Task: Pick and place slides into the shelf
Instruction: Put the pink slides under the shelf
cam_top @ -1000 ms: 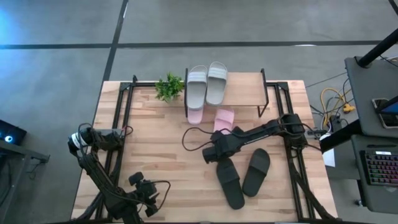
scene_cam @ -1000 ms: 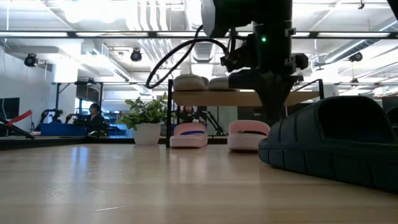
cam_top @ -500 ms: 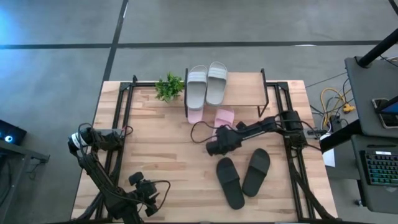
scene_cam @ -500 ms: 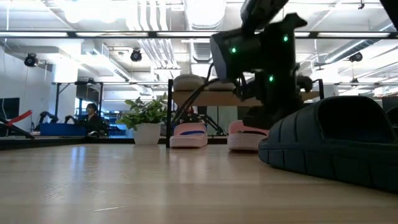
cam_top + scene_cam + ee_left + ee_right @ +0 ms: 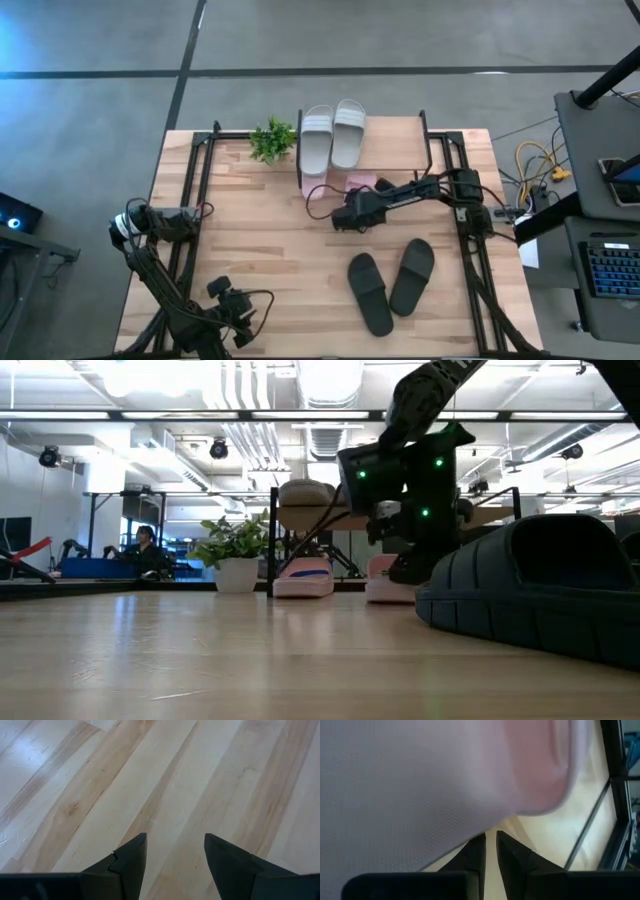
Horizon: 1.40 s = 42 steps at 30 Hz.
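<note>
With its fingers nearly pressed together on nothing, the right gripper [image 5: 352,212] hangs just before the shelf [image 5: 395,145], two pink slides [image 5: 303,576] under the board beyond it, two grey-green slides [image 5: 332,135] on top, two black slides [image 5: 390,280] behind it, while the left gripper [image 5: 172,857] waits spread over bare table [image 5: 240,240].

Filling most of the right wrist view as a pink blur: a pink slide [image 5: 445,770], edges cut off by the frame. Hiding under the shelf [image 5: 395,150] in the high view, only the pink heels peeking out. Blocking the second pink slide in the low view: the right arm. Cropping the black slide [image 5: 540,595] at the frame edge
</note>
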Each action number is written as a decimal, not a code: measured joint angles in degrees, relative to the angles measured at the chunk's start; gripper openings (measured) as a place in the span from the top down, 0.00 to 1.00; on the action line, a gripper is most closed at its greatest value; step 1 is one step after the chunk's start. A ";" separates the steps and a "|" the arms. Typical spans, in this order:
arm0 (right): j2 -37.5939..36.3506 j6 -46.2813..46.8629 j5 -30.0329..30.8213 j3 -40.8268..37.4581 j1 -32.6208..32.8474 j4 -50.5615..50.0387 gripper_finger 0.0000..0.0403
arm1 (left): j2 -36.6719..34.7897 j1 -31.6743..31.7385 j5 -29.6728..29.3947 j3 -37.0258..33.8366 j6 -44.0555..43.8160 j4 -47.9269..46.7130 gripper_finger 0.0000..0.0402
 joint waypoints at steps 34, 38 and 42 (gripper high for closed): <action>-3.78 1.24 -3.76 4.59 8.31 5.26 0.90 | 0.00 -0.02 -0.02 -0.39 -0.02 0.47 0.54; -5.42 2.38 -3.30 6.09 9.57 10.35 0.90 | 0.00 -0.01 -0.02 -0.68 -0.02 0.48 0.54; -5.33 2.40 -1.92 6.62 9.39 13.49 0.90 | 0.00 0.00 -0.02 -0.85 -0.02 0.42 0.54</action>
